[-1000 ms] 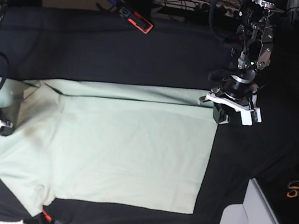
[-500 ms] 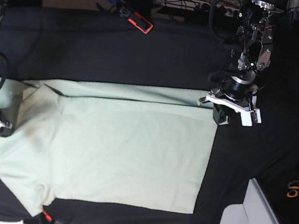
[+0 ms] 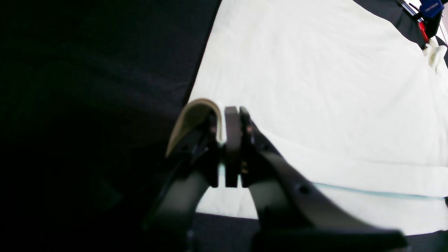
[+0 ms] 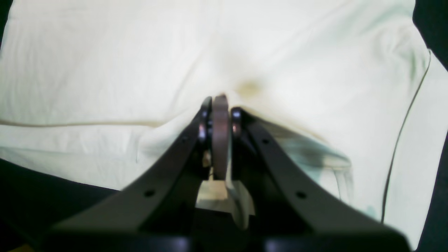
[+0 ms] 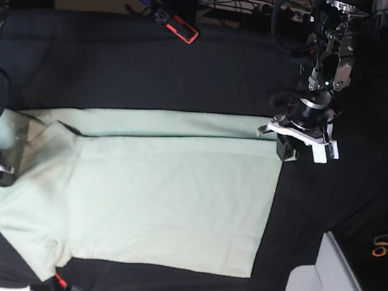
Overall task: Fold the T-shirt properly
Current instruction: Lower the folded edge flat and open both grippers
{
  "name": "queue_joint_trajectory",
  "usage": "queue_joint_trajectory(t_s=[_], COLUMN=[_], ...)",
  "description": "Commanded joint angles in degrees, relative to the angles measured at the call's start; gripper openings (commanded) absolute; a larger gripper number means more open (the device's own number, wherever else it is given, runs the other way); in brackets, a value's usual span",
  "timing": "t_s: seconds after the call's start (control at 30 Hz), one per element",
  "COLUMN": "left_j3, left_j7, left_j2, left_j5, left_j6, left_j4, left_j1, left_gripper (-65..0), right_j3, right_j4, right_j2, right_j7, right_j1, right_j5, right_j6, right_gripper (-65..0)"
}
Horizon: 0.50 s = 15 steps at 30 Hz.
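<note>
- The T-shirt (image 5: 166, 192) lay folded over lengthwise on the black table cloth (image 5: 154, 67), its hem toward the base view's right and its neck and sleeves toward the left.
- The left gripper (image 3: 227, 120) was pinched shut on the hem corner of the T-shirt; in the left wrist view a curl of pale fabric stood up between the closed fingers (image 3: 231, 140).
- The right gripper (image 4: 217, 108) was likewise clamped on the T-shirt at the shoulder end, with cloth bunched and creased around its closed fingertips in the right wrist view.
- The step in hand looked like a lengthwise fold: both arms held one long edge, having carried it across the body of the shirt.
- The next move likely called for both arms to open their grippers and let go of the shirt.
- Against the earlier base pictures, the far strip of the shirt had widened, the sleeve at left had drawn in, and the right gripper had shifted slightly lower in the view; the left gripper had barely moved.
</note>
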Motion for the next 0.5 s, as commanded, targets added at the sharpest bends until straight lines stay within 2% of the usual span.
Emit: queue_joint_trajectory(t_s=[0.0,0.3,0.47], left_j3=[-0.3,-0.2,-0.2], left_j7=[-1.5,-1.5,-1.5], left_j2=[-0.3,-0.3,-0.3], left_j5=[-0.1,-0.1,-0.1], left_j6=[-0.3,-0.3,-0.3], left_j4=[0.2,-1.6,-1.8], left_j1=[-1.1,-2.8,-3.6], left_gripper=[-65.0,-65.0,-65.0], right_j3=[0.2,0.4,0.1], right_j4=[0.7,0.6,-2.8], right_j2=[1.1,1.1,1.2], right_j7=[1.3,1.6,4.5], right_j1=[1.7,1.7,1.7], right_j5=[1.1,1.1,1.1], right_j6=[0.4,0.4,0.4], right_gripper=[-65.0,-65.0,-65.0])
